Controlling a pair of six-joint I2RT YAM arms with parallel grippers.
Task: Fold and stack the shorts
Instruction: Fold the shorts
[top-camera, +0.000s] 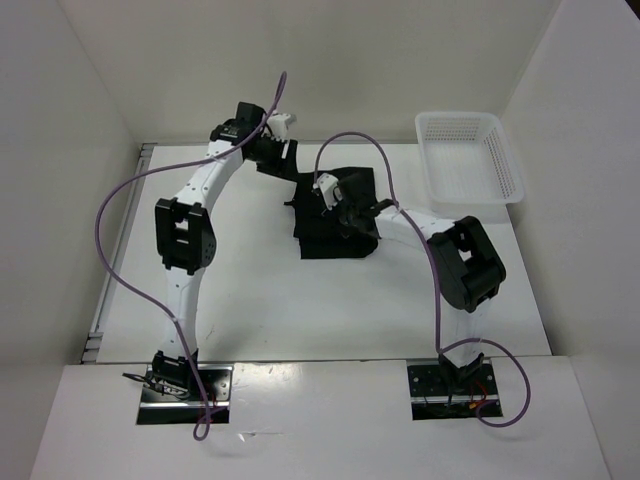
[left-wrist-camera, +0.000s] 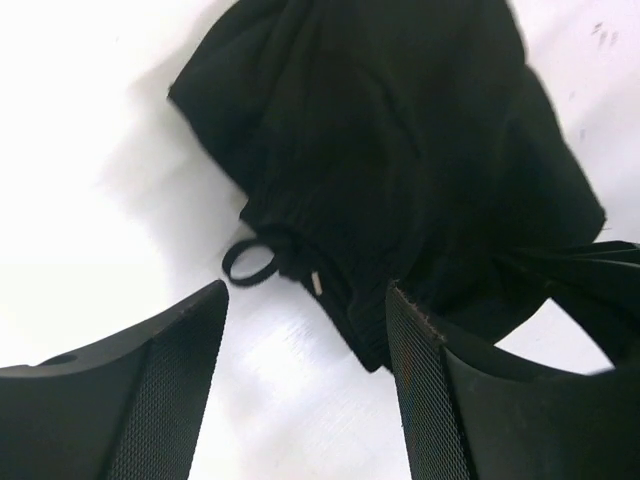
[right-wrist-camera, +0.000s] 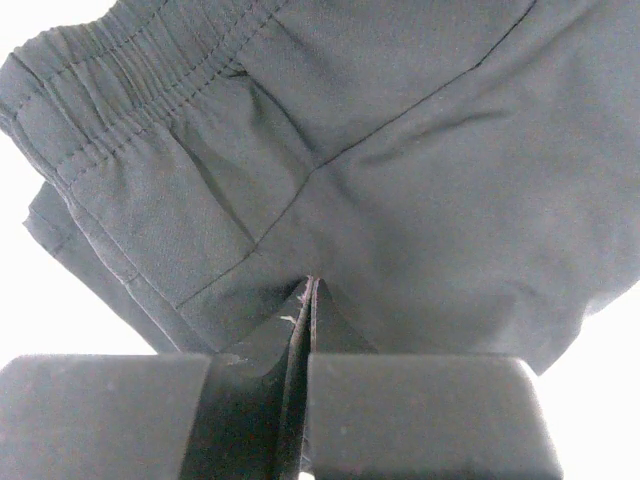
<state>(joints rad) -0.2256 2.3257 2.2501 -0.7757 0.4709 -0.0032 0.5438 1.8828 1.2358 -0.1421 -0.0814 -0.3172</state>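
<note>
Lying bunched at the far middle of the table (top-camera: 250, 300), the shorts (top-camera: 322, 238) are noted well apart from the basket (top-camera: 468, 118) at the far right. The right gripper (right-wrist-camera: 308, 345) is seen clenched on a thin pinch of the cloth near a seam, below the gathered waistband (right-wrist-camera: 110, 80). The left gripper (left-wrist-camera: 305, 300) is released, jaws wide, held over the cloth's edge just beside the drawstring loop (left-wrist-camera: 250, 265); nothing is gripped there. The fabric is judged light, limp and thin: it will be dragged or lifted easily but will sag, crease and bunch, and a shallow pinch may slip. A firmer hold is expected at the thicker elastic waistband or at a hem corner, with two spaced holds needed to spread it flat for folding.
</note>
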